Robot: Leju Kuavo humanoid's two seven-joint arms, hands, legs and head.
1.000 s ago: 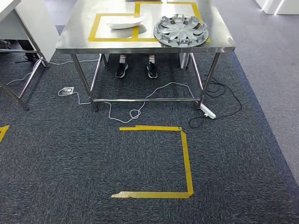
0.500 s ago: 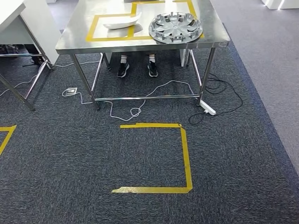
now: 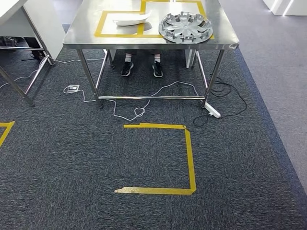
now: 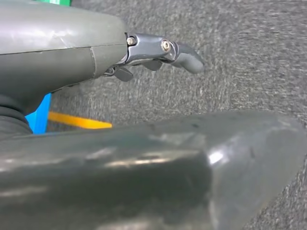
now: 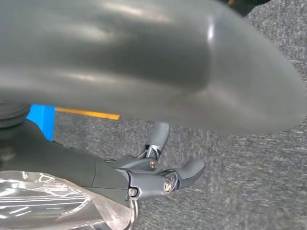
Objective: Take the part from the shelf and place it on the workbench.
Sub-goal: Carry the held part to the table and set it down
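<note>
The bench [image 3: 76,38] is cut off at 12 o'clock in the head view, so its far side is out of frame. On it lie a white part [image 3: 131,19] at 11 o'clock and a hubcap [image 3: 185,27] at 1 o'clock. A person's shoes [image 3: 142,69] show beneath; the rest is hidden.

The left hand [image 4: 159,50] hangs over carpet, fingers [image 4: 186,57] extended and holding nothing. The right hand [image 5: 159,179] hangs likewise; a clear plastic bag [image 5: 54,203] lies against it, grip hard to tell
</note>
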